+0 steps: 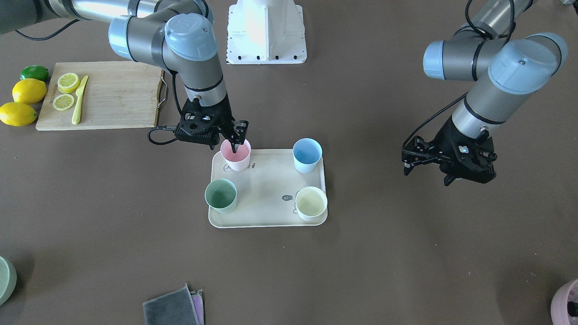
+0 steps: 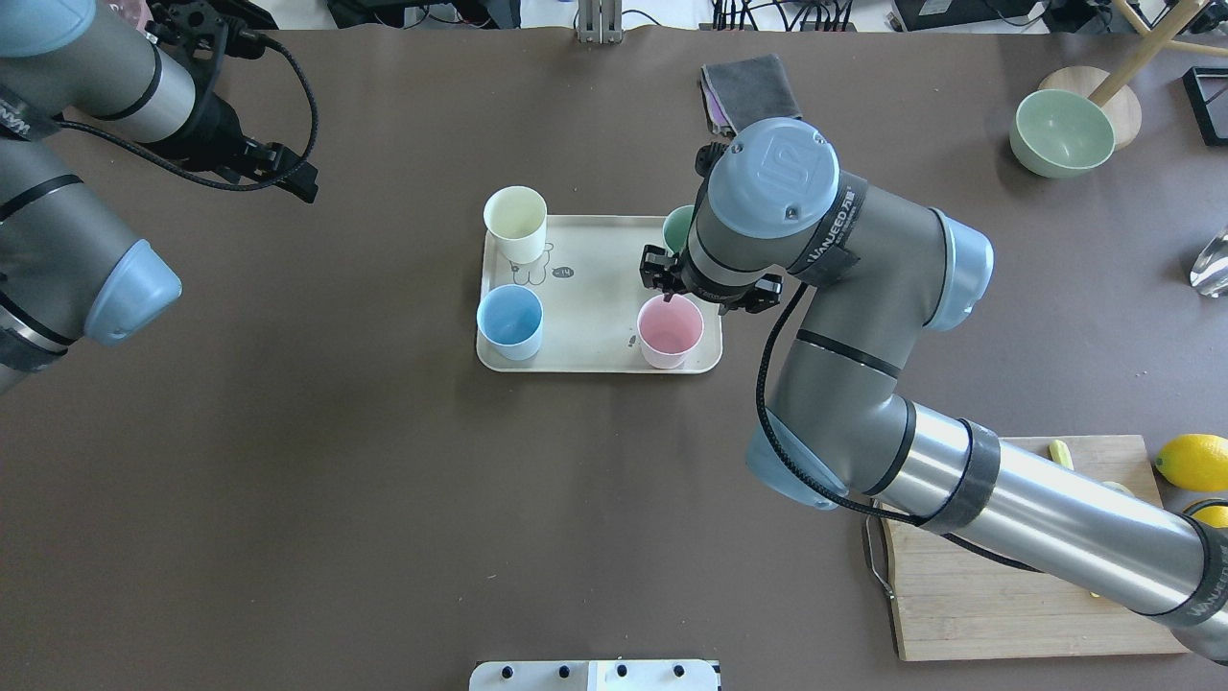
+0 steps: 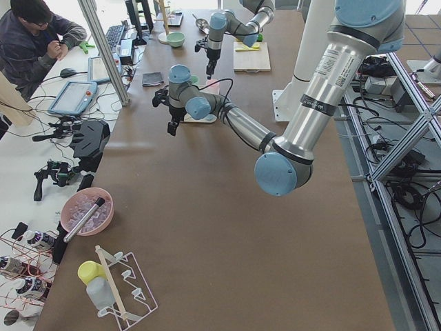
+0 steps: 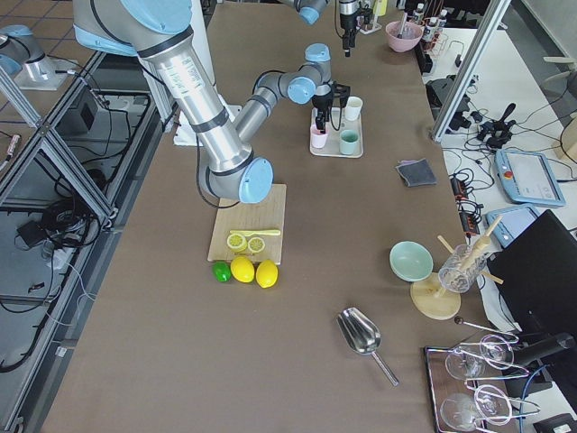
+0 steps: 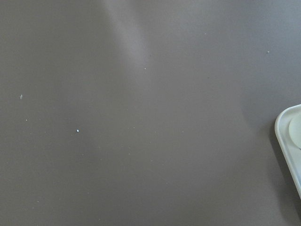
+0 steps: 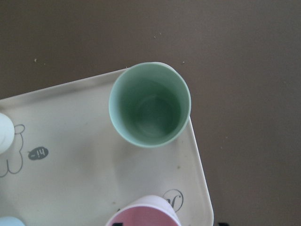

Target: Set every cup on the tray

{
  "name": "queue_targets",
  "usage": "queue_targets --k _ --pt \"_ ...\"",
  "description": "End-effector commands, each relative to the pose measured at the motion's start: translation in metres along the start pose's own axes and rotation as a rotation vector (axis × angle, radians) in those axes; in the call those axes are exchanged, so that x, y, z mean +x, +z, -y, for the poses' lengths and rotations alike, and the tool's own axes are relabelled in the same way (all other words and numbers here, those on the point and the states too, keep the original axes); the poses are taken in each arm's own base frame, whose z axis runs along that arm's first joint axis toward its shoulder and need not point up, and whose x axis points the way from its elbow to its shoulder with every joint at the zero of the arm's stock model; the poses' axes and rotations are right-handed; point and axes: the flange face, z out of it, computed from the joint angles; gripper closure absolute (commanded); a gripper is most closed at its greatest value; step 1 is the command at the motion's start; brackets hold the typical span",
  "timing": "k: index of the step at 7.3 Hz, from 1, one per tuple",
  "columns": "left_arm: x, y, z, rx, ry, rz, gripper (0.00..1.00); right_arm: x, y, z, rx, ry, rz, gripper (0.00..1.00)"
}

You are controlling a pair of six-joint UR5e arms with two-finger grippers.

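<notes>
On the tray stand the pink cup, green cup, blue cup and yellow cup; the right gripper has let go of the pink cup and the left gripper hangs open well apart, so only moving the arms away appears outstanding.

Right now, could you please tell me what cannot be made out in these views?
- Overhead: the green cup is mostly hidden behind the right arm.
- Front-facing: the pink cup covers part of the script on the tray, so it is unreadable.
- Right wrist: the pink cup is cut off by the bottom edge.
- Left wrist: only a tray corner shows, at the right edge.
</notes>
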Motion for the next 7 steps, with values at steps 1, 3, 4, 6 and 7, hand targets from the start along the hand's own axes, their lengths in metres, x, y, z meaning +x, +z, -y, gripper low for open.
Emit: queue_targets --k 1,3,4,6,7 --pt "-0.038 -0.015 0.001 0.011 -0.02 0.03 0.02 0.062 -0.035 0.075 -0.014 -0.037 0.004 0.0" --pt "-0.145 -0.055 -0.011 -0.031 0.075 0.071 0.02 0.184 -0.082 0.151 -0.032 -0.166 -0.078 0.0" --pt "-0.204 -0.082 -0.023 -0.056 0.134 0.101 0.02 0.252 -0.1 0.177 -0.047 -0.258 -0.148 0.0" --pt "-0.304 -0.122 -0.072 -0.138 0.11 0.092 0.02 0.392 -0.123 0.209 -0.116 -0.34 -0.156 0.0" --pt "-0.344 -0.123 -0.113 -0.173 0.061 0.09 0.02 0.452 -0.125 0.217 -0.162 -0.351 -0.113 0.0"
